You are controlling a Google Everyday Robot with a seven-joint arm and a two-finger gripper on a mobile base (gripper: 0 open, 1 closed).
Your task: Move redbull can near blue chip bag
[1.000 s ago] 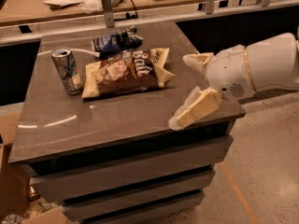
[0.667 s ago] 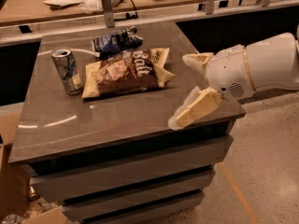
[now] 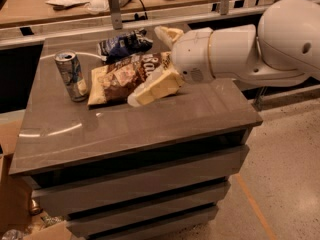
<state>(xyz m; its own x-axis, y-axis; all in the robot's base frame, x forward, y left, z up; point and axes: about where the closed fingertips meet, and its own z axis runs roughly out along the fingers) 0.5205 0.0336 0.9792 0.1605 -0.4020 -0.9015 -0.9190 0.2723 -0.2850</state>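
The redbull can stands upright near the left edge of the grey cabinet top; it is slim, silver and blue, with a shiny top. The blue chip bag lies wrinkled at the back of the top, behind the tan and brown bag. My gripper hangs over the tan and brown bag, to the right of the can and in front-right of the blue bag. Its two cream fingers are spread apart and hold nothing.
A larger tan and brown snack bag lies between the can and my gripper. My white arm reaches in from the right. A wooden desk with clutter stands behind. A cardboard box is on the floor at left.
My gripper and arm have moved left from the cabinet's right edge to above the tan and brown bag. The view has not shifted. The can and bags lie as before.
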